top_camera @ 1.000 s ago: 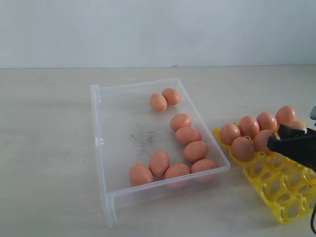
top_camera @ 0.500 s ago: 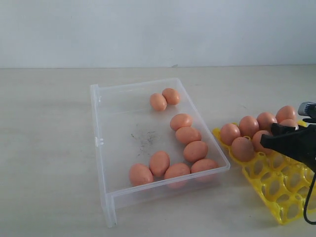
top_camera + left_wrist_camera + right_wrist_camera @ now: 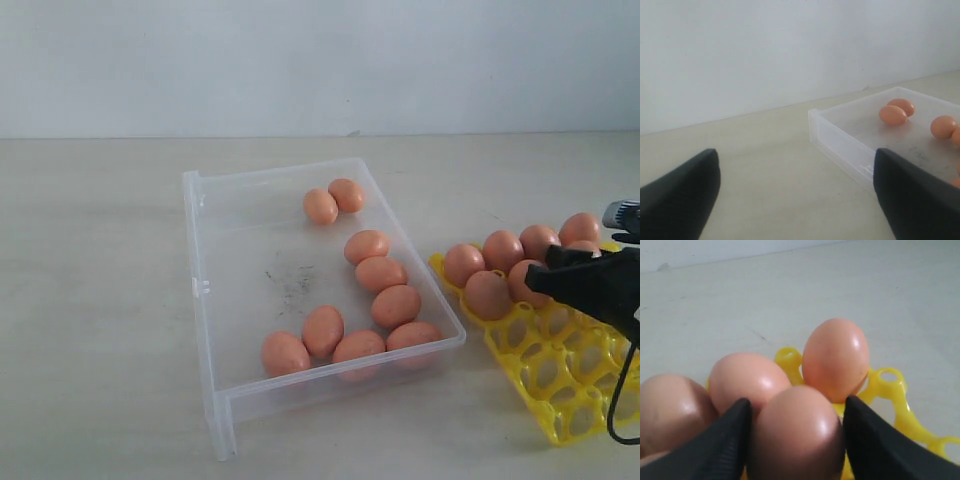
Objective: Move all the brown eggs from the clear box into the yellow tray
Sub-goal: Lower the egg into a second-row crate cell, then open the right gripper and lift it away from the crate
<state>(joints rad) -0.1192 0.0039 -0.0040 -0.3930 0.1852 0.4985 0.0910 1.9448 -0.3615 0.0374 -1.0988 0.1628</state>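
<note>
The egg (image 3: 797, 435) being placed sits between the fingers (image 3: 730, 440) of the right gripper (image 3: 795, 407), low over the tray (image 3: 498, 350) and beside six seated eggs (image 3: 502, 250) at its far end. Both fingers lie close against the shell; whether they clamp it or stand just free cannot be told. Nine more eggs lie in the box (image 3: 250, 240), just beside the tray.

Step in hand: seating this egg in a cup. Next move, by judgement: open wide, lift straight up clear of the neighbours, then go to the box.

The left gripper (image 3: 795, 170) is wide open and empty, outside the box.

Hidden: the cup under the egg. The tray's right edge is cut off
</note>
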